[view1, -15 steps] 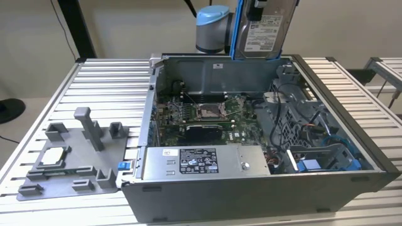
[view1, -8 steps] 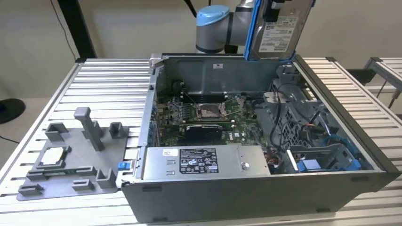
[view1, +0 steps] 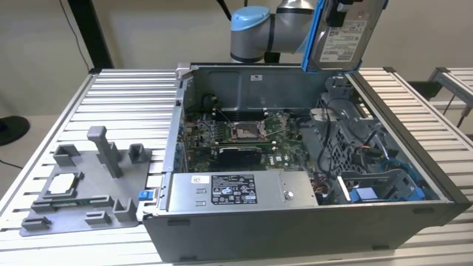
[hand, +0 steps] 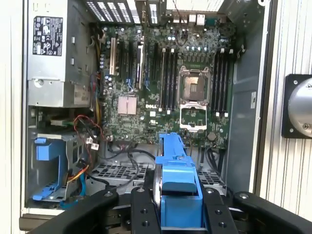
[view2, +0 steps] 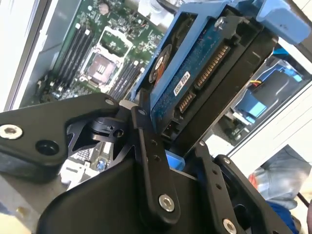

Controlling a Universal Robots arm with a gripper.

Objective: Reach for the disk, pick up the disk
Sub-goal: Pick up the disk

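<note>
Silver disk (view1: 346, 34) with blue bracket; green motherboard (hand: 161, 92).

above open case (view1: 310, 221): free | inside: cables (hand: 87, 131) crowd drive bay

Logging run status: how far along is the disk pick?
Reach looks done, and the grasp too: the gripper is shut on the disk, fingers clamping its blue-bracketed edge in both wrist views. In hand: the disk hangs label-out, well above the open computer case in the exterior view, apart from it. Nothing of the pickup appears left.
</note>
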